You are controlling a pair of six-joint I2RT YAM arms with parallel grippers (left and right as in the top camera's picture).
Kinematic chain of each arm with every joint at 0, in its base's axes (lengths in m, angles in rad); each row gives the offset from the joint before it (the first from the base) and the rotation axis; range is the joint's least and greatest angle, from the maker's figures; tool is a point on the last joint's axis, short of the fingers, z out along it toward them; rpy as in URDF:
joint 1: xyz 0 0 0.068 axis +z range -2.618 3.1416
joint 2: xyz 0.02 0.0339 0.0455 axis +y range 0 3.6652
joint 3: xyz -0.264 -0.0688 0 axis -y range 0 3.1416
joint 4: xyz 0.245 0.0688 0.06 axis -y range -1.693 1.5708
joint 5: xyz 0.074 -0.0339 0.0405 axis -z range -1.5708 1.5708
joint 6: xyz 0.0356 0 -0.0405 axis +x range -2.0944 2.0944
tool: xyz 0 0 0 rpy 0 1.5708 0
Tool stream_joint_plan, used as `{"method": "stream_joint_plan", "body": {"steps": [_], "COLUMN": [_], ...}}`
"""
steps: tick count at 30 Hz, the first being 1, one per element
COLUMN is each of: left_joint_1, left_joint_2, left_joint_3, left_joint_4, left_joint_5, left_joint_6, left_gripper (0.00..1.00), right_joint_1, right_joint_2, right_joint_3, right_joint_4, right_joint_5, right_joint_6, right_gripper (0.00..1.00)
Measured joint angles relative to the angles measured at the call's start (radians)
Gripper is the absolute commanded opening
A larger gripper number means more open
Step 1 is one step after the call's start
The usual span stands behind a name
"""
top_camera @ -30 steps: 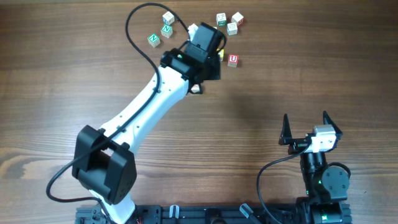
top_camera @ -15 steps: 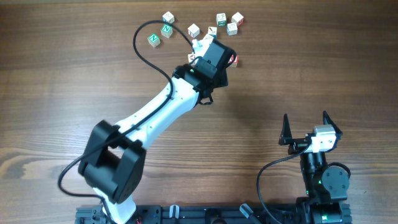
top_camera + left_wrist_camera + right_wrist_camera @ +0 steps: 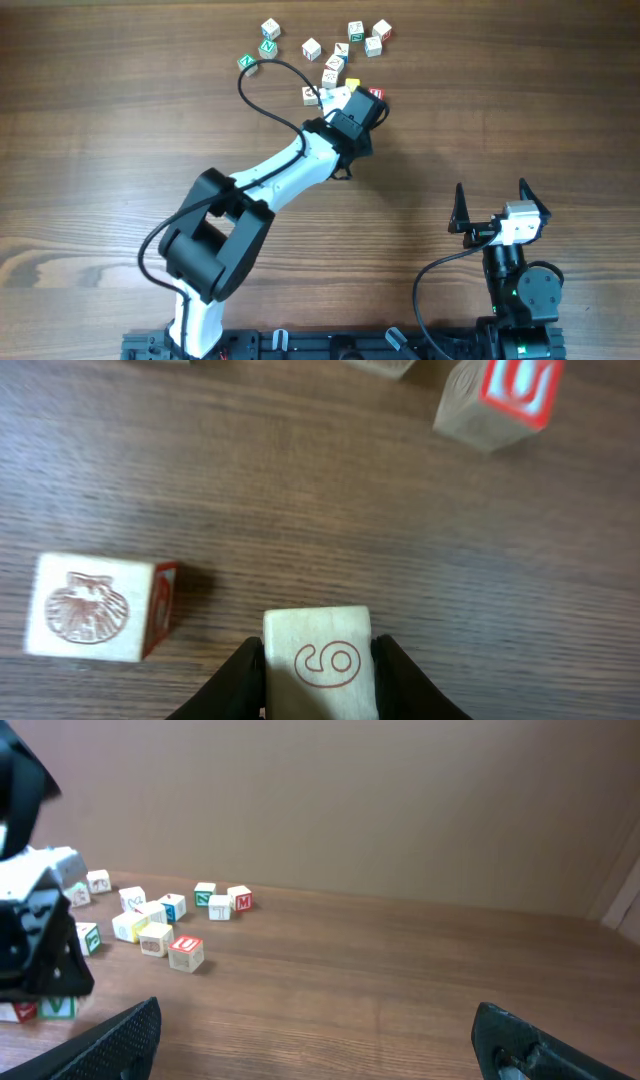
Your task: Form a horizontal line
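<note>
My left gripper (image 3: 318,695) is opening around a small white cube (image 3: 318,660) with a red looped mark on top, just above the wood. A cube with a brownish shell picture (image 3: 88,607) lies to its left. A red "U" cube (image 3: 500,395) lies tilted at the upper right. In the overhead view the left gripper (image 3: 364,102) sits at the lower edge of the cube cluster and partly hides the red "U" cube (image 3: 379,96). No straight row of three cubes shows. My right gripper (image 3: 315,1030) is open and empty, far from the cubes.
Loose cubes are scattered at the table's far side: two green "N" cubes (image 3: 267,47) (image 3: 246,62), a yellow cube (image 3: 352,86), and several white ones around (image 3: 373,45). The left arm's black cable (image 3: 262,75) loops over the wood near them.
The left gripper has moved down and slightly toward the near side, up to the red "U" cube, with its arm swinging after it. The right arm has not moved.
</note>
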Motion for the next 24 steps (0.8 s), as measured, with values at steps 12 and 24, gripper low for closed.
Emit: {"method": "stream_joint_plan", "body": {"steps": [12, 24], "left_joint_1": [-0.002, 0.003], "left_joint_2": [0.041, 0.063], "left_joint_3": [0.0, 0.0], "left_joint_4": [0.034, 0.065], "left_joint_5": [-0.006, -0.025], "left_joint_6": [-0.007, -0.007], "left_gripper": [0.38, 0.39], "right_joint_1": [0.0, 0.0], "right_joint_2": [0.0, 0.0], "right_joint_3": [0.0, 0.0], "right_joint_4": [0.0, 0.0], "right_joint_5": [0.0, 0.0], "right_joint_6": [0.0, 0.0], "right_gripper": [1.0, 1.0]}}
